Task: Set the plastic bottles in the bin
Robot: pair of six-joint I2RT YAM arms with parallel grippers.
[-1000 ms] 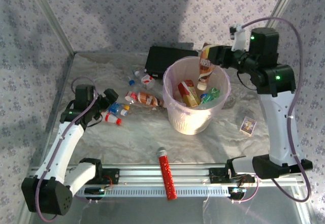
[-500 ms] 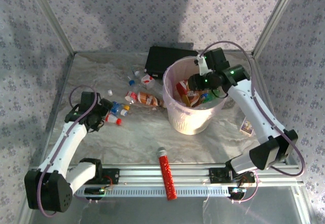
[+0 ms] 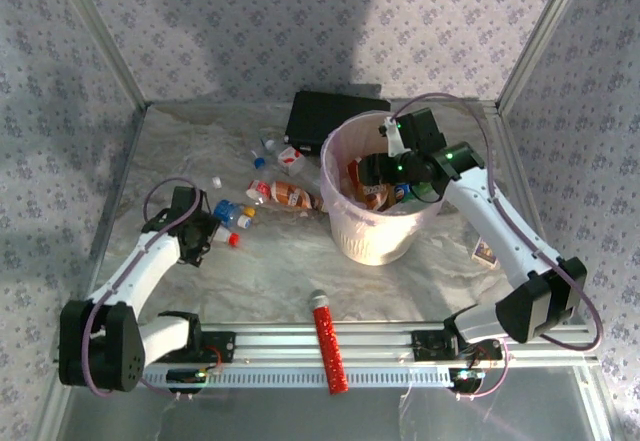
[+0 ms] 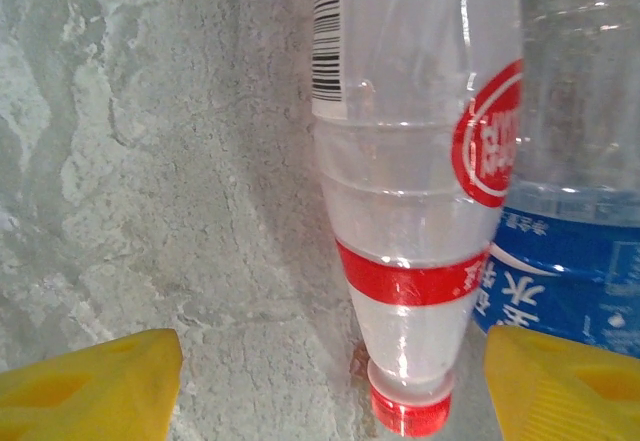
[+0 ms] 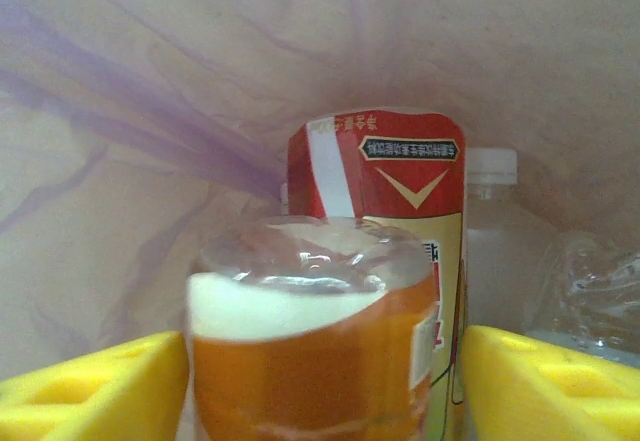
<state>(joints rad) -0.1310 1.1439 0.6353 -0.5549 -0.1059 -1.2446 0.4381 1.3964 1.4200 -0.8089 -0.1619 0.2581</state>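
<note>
in the bin (image 3: 345,226), right hand (image 5: 325,346) flanks orange bottle (image 5: 300,391), grip unclear; your released left hand (image 4: 333,346) straddles red-capped bottle (image 4: 400,211): clench it.

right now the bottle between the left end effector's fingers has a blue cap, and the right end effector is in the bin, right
No. The left wrist view shows that bottle has a red cap, not blue. The right end effector is indeed in the bin.

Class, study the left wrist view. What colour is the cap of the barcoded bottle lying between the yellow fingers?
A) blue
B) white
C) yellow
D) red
D: the plastic bottle lying on the table inside the open left gripper ends in a red cap.
</note>
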